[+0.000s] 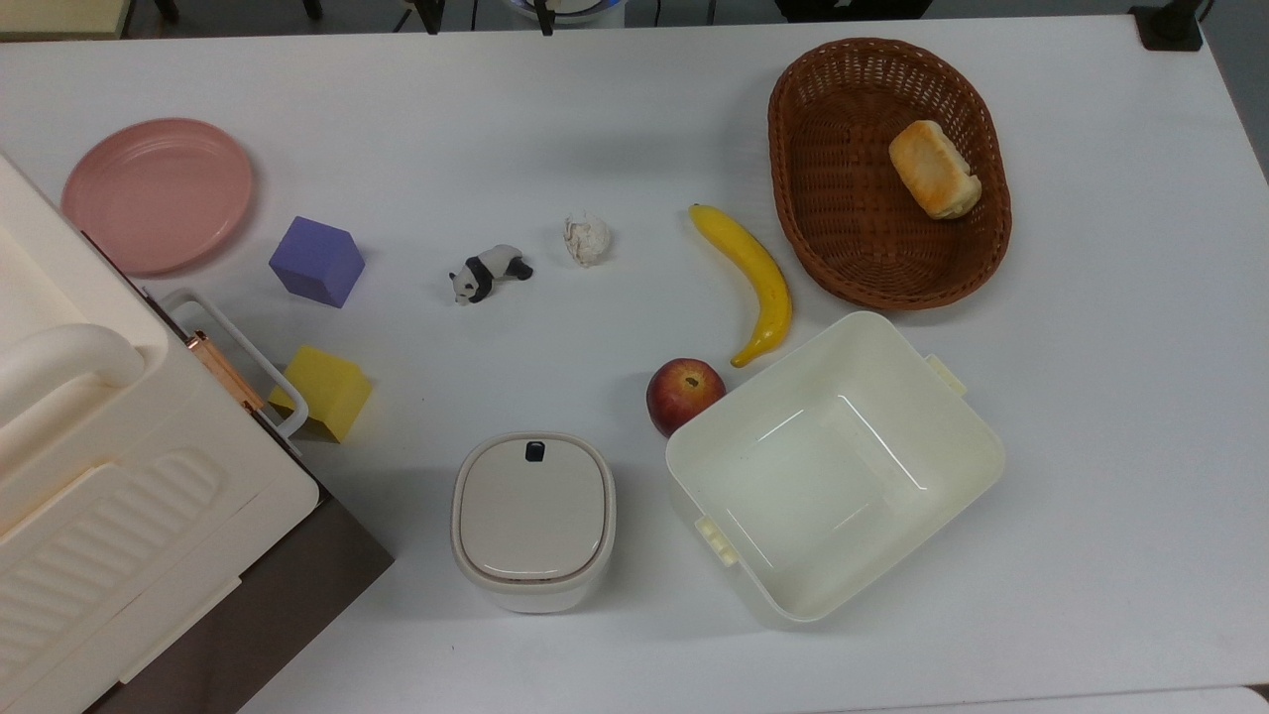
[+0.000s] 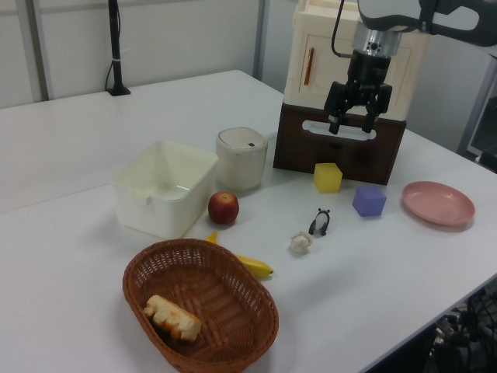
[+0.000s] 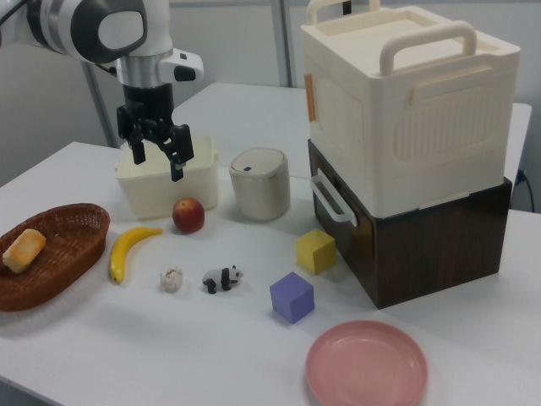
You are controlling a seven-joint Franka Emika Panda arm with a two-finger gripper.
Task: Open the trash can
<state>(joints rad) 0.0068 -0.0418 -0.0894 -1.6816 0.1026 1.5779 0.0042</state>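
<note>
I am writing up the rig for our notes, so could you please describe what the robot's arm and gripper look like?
The arm has rounded white segments with dark grey joint rings and a silver-grey wrist collar. The gripper is black, with a blocky body and two slim black fingers. In the left view, a thin black cable runs down beside the wrist.

No readable text, label or number anywhere.

The cream box [image 1: 119, 466] runs off the top view's left edge, while the tub [image 3: 169, 182] stands partly behind the hand [image 3: 158, 157].
</note>
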